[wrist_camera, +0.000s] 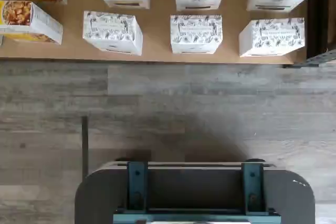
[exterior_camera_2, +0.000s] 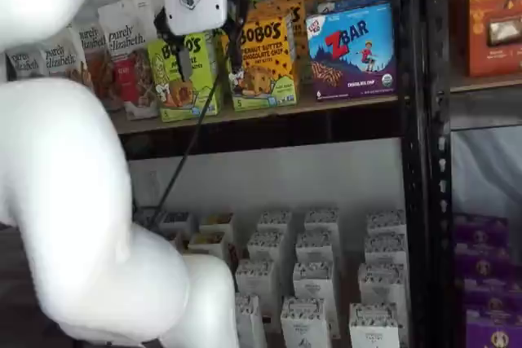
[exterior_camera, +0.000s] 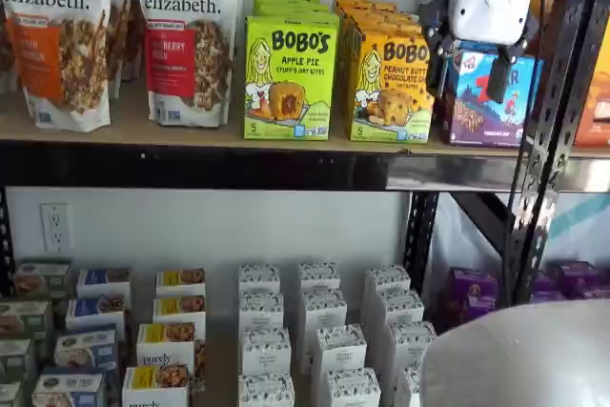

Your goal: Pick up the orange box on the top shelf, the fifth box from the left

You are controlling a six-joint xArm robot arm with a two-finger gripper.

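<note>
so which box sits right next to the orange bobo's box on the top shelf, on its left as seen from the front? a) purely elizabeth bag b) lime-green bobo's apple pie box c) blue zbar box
b: in a shelf view the lime-green Bobo's Apple Pie box stands directly left of the orange box on the top shelf.

The orange box is yellow-orange with black letters and a light green strip at the bottom. Beside it is a lime-green box. The Zbar box is blue and purple with red letters. The small cartons are white with a dark leafy pattern. The end effector is white with black fingers.
</note>
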